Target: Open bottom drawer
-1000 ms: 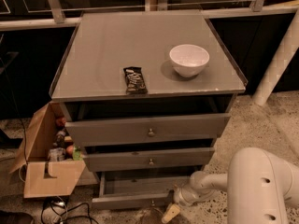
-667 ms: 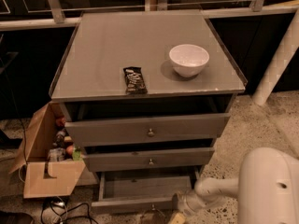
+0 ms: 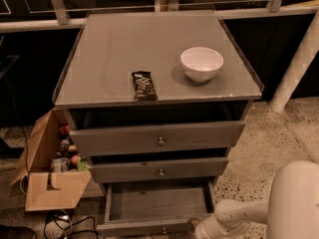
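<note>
A speckled stone floor (image 3: pixel 271 143) runs under a dark wall, and the grey cabinet (image 3: pixel 79 96) stands in the middle of it. An open cardboard box (image 3: pixel 50 188) of bottles sits against its left side. My white arm (image 3: pixel 239 212) reaches in from the lower right corner. It sits higher and further right than a second ago.

The bottom drawer (image 3: pixel 154 203) is pulled out well past the two drawers above it, so its shallow grey box lies open to view. Its front (image 3: pixel 144 227) has come closer to the lower edge than it was a moment back.

On the worktop (image 3: pixel 114 44) a white bowl (image 3: pixel 202 63) stands to the right. A dark snack bar (image 3: pixel 143 85) lies near the front edge, where both were before.

My hand (image 3: pixel 202 232) is at the very bottom of the view, just beside the right end of the drawer front. It is open, but I cannot tell whether it touches the front. The small brass knob (image 3: pixel 163 230) lies just left of my hand.
</note>
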Tool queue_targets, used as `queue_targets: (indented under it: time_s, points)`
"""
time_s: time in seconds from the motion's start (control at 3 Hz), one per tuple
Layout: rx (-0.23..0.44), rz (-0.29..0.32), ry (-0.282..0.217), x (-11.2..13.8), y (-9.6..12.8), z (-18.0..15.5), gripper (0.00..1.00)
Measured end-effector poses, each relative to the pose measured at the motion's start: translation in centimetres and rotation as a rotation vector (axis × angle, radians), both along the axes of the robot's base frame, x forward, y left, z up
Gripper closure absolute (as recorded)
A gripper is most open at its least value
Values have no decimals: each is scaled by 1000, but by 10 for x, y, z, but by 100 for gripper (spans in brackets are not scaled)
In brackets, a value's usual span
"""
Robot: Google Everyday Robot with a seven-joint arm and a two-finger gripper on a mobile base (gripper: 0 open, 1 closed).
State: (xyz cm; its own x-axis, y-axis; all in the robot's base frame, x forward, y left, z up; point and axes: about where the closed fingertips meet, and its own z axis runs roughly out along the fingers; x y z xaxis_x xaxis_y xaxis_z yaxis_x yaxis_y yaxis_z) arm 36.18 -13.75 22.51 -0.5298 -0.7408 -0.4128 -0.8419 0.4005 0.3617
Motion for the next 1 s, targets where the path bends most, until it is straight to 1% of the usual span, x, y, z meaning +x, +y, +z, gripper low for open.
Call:
queue_targets:
  time_s: [0.33, 0.67, 1.0]
  points:
    - [17, 9, -30, 14, 7, 6, 0]
    - [32, 26, -108, 36, 17, 31, 0]
    - [33, 43, -158, 52, 25, 45, 0]
